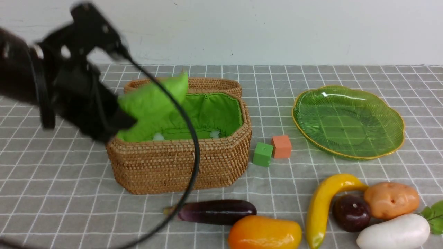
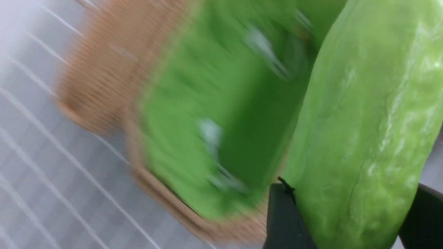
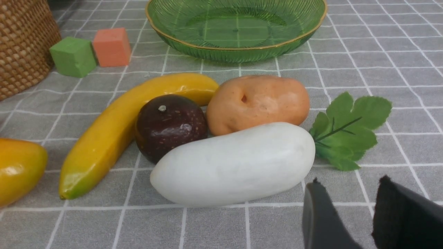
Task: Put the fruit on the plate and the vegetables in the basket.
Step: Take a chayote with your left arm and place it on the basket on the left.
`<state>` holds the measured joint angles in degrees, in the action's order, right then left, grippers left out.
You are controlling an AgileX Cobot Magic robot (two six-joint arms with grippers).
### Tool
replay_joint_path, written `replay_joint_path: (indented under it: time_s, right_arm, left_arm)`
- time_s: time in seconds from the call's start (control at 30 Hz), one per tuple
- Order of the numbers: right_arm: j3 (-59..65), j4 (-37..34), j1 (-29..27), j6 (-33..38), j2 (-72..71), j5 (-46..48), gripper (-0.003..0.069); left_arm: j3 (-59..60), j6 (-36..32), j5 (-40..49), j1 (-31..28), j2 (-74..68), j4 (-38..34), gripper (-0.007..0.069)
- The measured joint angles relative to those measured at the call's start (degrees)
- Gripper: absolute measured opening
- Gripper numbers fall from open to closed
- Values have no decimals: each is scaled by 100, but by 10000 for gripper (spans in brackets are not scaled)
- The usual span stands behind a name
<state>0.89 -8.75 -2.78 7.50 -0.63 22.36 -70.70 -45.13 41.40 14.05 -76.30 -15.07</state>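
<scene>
- The ribbed light-green gourd (image 1: pixel 152 103) is seen as a long, pale, waxy body with faint lengthwise ridges and whitish glints on its skin.
- It is held off the cloth, tilted, over the left end of the basket (image 1: pixel 180 166), with its upper tip pointing toward the back wall.
- The gourd is clamped between the two dark fingers of the left gripper (image 2: pixel 353 224), which are spread wide around its thick body; arm and gripper are blurred in the front view.
- The basket is shown as an oblong tan wicker tub lined with bright green cloth (image 1: pixel 211 110), with its woven lid (image 1: pixel 214 84) folded back behind it.
- A small green cube (image 1: pixel 263 154) and a small orange cube (image 1: pixel 281 146) are set touching each other just right of the basket.
- The ribbed green glass plate (image 1: pixel 380 103), edged in gold, is placed further right with nothing on it.
- A dark purple eggplant (image 1: pixel 218 211) is laid in front of the basket, and a glossy orange-yellow mango (image 1: pixel 264 233) lies just beside it at the near edge.
- To the right, a curved yellow banana (image 1: pixel 320 207), a round maroon fruit (image 1: pixel 351 212), a brown potato (image 1: pixel 391 200) and a white radish (image 1: pixel 392 232) with green leaves (image 1: pixel 434 216) are clustered close together.
- The right gripper (image 3: pixel 349 181) is seen only from its wrist camera, low over the grey checked tablecloth (image 1: pixel 52 173) near the radish; its jaws are parted and nothing is held between them.
</scene>
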Motion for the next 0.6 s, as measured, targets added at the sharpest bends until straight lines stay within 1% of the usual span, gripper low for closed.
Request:
replay_joint_path:
  time_s: [0.1,0.17,0.3,0.43,0.6]
  right_arm:
    - [0,0,0,0,0,0,242]
    - [0,0,0,0,0,0,242]
    - [0,0,0,0,0,0,242]
    - [0,0,0,0,0,0,242]
    - [0,0,0,0,0,0,242]
  left_arm:
    - [-31,-69,-992,-6,-352,-20,395]
    - [-31,-149,-1444,-6,-703,-27,395]
    - [-31,-165,-1909,-6,-1263,-27,395]
    - [-31,-127,-2181,-6,-1751,-37,395]
    - [-31,-8,-2233,-1,-1944,-71,395]
